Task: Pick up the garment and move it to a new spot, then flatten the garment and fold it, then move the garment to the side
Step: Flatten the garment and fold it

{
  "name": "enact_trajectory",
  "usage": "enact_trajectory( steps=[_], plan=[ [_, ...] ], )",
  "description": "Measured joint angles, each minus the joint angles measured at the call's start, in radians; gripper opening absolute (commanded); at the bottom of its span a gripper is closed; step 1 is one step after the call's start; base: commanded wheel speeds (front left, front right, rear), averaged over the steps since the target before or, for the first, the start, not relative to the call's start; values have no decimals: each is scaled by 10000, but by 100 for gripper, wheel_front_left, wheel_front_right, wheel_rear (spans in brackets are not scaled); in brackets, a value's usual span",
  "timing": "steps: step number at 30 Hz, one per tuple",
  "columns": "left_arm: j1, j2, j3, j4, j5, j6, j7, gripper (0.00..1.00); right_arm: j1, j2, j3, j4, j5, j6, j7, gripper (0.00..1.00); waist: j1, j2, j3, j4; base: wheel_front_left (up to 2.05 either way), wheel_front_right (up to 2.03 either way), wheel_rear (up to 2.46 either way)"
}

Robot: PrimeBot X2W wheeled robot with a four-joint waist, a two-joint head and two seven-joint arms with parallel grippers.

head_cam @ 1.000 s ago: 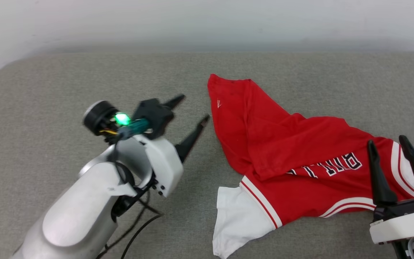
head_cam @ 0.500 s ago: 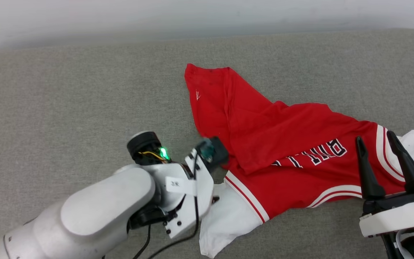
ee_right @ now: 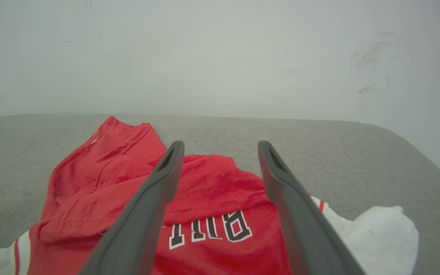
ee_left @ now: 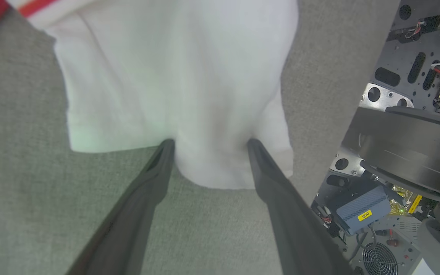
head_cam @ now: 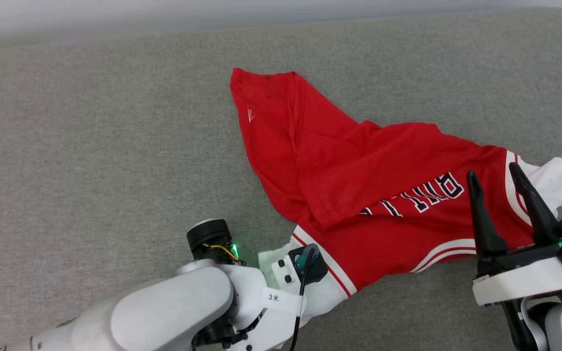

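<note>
Head view: the garment (head_cam: pixel 373 195) lies rumpled on the grey cloth surface (head_cam: pixel 90 146), from the upper middle down to the right edge; a fold of red covers part of the black chest lettering, so only an upside-down "B", "U" and two "L"-like strokes can be read; a small white logo sits near the upper corner, too small to make out. The left forearm (head_cam: pixel 164 312) fills the lower left and hides its own fingers and much of the lower white sleeve; a tag on its wrist reads "3" plus a mark I cannot decipher. The right gripper (head_cam: pixel 493 173) is at the lower right, fingers spread, tips over the striped trim beside the other sleeve; contact cannot be judged.

Left wrist view: the left gripper (ee_left: pixel 210 143) is parted, the sleeve's edge lying between its tips, not pinched; at the right edge the robot's base (ee_left: pixel 407 126) is cut off; a yellow sticker there has digits too small to trust.

Right wrist view: the spread fingers frame the lettering at lower centre; the white sleeve is at lower right.
</note>
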Motion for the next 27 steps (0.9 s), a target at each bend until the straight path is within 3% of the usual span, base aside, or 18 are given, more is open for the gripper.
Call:
enact_trajectory(
  steps=[7,8,9,10,17,23,27],
  plan=[
    [520,54,186,-15,740,2,385,100,-339,15,69,405,-17,2,-290,100,0,0,431,-142,0,0,0],
    [551,42,207,-17,846,2,385,81,-360,15,67,456,-25,2,-305,100,-1,0,466,-145,0,0,0],
    [579,33,211,-33,995,2,305,22,-369,13,75,514,-33,0,-330,100,-1,0,489,-140,0,0,0],
    [614,13,211,-33,1076,2,190,0,-387,13,73,564,-35,0,-336,100,-1,0,501,-124,0,0,0],
    [626,219,38,-140,1250,2,-1440,0,-427,-36,-65,746,-90,0,-416,100,0,0,258,111,0,0,0],
    [570,1227,165,-10,497,0,-3436,0,-29,-46,-293,761,-90,0,-418,100,0,0,-104,511,0,0,0],
    [714,1946,660,2,61,90,-4065,0,106,-67,-395,719,-86,0,-368,100,-1,0,-257,782,0,0,0]
  ],
)
